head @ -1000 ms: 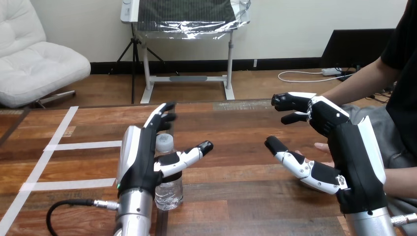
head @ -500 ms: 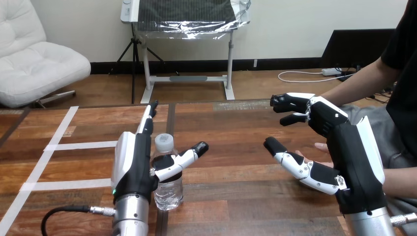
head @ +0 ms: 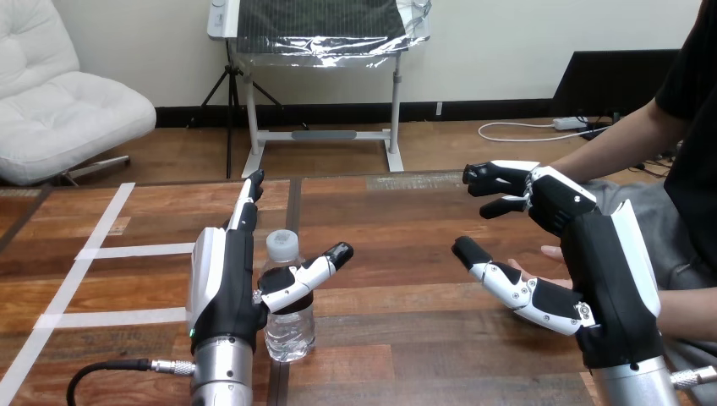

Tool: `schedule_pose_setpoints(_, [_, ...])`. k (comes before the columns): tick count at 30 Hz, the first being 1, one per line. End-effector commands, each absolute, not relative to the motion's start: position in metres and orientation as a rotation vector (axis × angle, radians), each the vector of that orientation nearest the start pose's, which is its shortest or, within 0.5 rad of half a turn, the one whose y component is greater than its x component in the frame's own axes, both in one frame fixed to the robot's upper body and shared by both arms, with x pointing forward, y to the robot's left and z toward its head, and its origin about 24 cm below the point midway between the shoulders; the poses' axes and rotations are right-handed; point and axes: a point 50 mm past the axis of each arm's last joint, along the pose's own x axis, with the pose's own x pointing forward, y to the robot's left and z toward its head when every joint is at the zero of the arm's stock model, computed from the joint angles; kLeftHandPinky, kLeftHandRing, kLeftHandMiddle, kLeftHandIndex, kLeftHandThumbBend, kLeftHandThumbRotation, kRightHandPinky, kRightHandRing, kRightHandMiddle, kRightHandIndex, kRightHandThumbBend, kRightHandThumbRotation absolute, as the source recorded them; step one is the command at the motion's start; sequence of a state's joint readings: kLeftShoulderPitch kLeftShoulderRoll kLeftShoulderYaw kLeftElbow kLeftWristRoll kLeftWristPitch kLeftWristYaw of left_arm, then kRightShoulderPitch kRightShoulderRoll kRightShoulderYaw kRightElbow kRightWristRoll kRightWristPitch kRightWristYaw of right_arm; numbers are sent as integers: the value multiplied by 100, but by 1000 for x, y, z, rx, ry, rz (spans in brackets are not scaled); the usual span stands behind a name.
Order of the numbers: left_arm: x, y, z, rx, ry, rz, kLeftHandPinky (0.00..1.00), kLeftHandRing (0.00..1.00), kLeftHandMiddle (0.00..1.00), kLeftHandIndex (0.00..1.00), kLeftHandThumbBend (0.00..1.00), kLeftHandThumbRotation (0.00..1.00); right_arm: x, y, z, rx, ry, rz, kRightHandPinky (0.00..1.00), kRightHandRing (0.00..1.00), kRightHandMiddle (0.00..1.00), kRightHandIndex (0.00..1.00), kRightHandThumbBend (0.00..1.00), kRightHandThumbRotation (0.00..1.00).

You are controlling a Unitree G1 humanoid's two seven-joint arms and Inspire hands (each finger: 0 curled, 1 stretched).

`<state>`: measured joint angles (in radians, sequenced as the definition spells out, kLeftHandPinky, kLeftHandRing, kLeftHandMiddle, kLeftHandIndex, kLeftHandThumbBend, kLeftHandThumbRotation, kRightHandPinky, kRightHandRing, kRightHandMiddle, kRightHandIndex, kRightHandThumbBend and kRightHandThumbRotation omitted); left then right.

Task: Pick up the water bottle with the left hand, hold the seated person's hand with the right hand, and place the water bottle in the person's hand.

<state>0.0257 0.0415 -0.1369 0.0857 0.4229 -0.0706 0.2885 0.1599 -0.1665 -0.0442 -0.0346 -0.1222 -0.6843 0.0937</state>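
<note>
Looking across the wooden table (head: pixel 406 338), you have your right hand (head: pixel 604 262) loose at the right side, fingers arched and thumb reaching out, with the person's hand (head: pixel 551 252) just behind it, not gripped. Your left hand (head: pixel 221 283) is released too, fingers straight ahead, its thumb crossing in front of the upright water bottle (head: pixel 287 326), which stands on the table just beside its palm.

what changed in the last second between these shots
The left hand slid a little toward the view's left and its fingers straightened, so more of the water bottle shows. Its thumb crosses the bottle's front, with no grasp yet. The bottle stayed upright in place, and the right hand and the person's hand barely moved.
</note>
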Motion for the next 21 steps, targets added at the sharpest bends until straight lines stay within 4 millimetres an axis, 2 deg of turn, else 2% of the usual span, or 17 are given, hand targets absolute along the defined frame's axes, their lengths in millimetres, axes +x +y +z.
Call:
schedule_pose_setpoints(1, [251, 136, 37, 458, -111, 130, 89, 90, 92, 92, 88, 35, 214, -173, 96, -340, -646, 149, 58, 69, 73, 67, 55, 6])
schedule_pose_setpoints(10, [251, 135, 35, 449, -98, 139, 78, 84, 88, 88, 87, 34, 214, -173, 96, -334, -643, 149, 58, 69, 73, 67, 55, 6])
schedule_pose_setpoints(21, [251, 134, 30, 408, -74, 159, 74, 80, 84, 84, 85, 29, 214, -173, 96, -339, -645, 149, 58, 69, 72, 67, 55, 3])
